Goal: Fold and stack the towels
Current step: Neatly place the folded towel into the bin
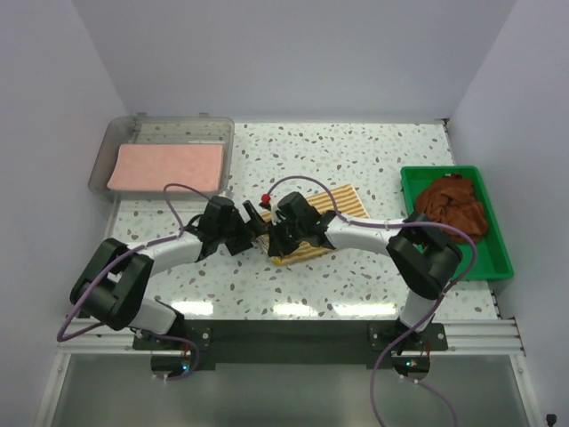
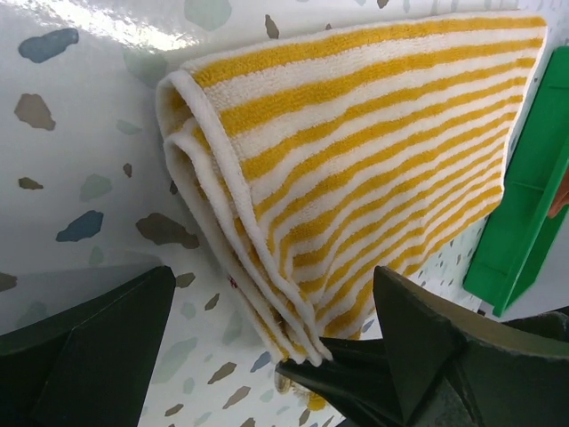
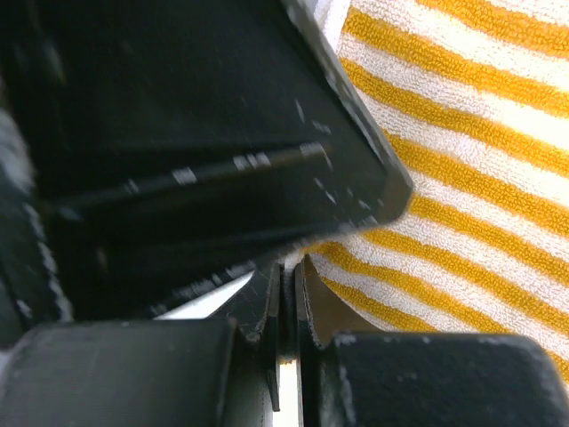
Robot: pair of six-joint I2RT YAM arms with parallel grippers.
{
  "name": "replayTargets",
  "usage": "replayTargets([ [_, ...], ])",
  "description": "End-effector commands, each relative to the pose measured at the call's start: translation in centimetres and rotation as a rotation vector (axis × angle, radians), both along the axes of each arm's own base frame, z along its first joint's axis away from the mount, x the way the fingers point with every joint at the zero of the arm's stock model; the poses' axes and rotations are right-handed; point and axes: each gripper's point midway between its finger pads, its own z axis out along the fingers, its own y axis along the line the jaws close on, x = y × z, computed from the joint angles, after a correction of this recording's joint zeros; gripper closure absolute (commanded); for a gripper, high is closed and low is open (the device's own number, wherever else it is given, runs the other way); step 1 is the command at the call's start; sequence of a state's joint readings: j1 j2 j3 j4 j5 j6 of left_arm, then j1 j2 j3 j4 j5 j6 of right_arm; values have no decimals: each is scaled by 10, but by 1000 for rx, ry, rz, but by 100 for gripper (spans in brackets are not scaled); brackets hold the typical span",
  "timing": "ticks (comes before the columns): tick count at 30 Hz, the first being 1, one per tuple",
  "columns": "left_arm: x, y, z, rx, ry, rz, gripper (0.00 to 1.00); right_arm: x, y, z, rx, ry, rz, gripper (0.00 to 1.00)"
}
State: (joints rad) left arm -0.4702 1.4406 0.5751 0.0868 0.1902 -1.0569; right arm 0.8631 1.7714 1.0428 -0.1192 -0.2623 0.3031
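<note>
- Your yellow striped towel [image 1: 345, 201] lies folded at the middle of the counter, a little toward the near edge. Both arms meet over its left end.
- The left gripper [image 2: 267, 298] stands wide, one finger on each side of the towel's rounded folded corner, and neither appears to touch cloth.
- The right gripper [image 3: 284, 342] is drawn almost together. A pale sliver in the slit may be hem, but you cannot be sure it has cloth.
- The step in hand looks like another fold, or a lift of the folded towel. Before you close the left, bring it low enough to take every layer at that corner. The hems there are stacked loosely, and the top ply alone would likely peel away.
- Move both arms together and level so the fold does not skew. The wrists are crowded, so watch for fingers knocking.
- The stack probably belongs on the pink towel [image 1: 167, 166] in the clear bin [image 1: 100, 169] at the far-left corner. A rust-brown towel [image 1: 453, 205] lies crumpled in the green tray [image 1: 500, 258] at the right edge.
- Only the overhead view shows the bin, the tray's contents and both arms, but the arms hide the grip there.
- The left wrist view gives you the layered hems and the open spread. The right wrist view gives only stripes and the near-closed slit, half blocked by a dark body.
</note>
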Motion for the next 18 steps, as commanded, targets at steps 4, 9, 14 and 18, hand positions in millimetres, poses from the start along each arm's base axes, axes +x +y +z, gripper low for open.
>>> replayTargets([
  [4, 4, 2, -20, 36, 14, 63, 3, 8, 20, 37, 153, -40, -17, 100],
  [9, 3, -5, -29, 23, 31, 77, 17, 9, 24, 38, 180, -38, -30, 100],
  [14, 6, 2, -25, 41, -4, 99, 48, 8, 22, 33, 174, -31, -38, 100],
  [18, 11, 5, -17, 77, -40, 93, 81, 8, 21, 33, 173, -31, -43, 100],
])
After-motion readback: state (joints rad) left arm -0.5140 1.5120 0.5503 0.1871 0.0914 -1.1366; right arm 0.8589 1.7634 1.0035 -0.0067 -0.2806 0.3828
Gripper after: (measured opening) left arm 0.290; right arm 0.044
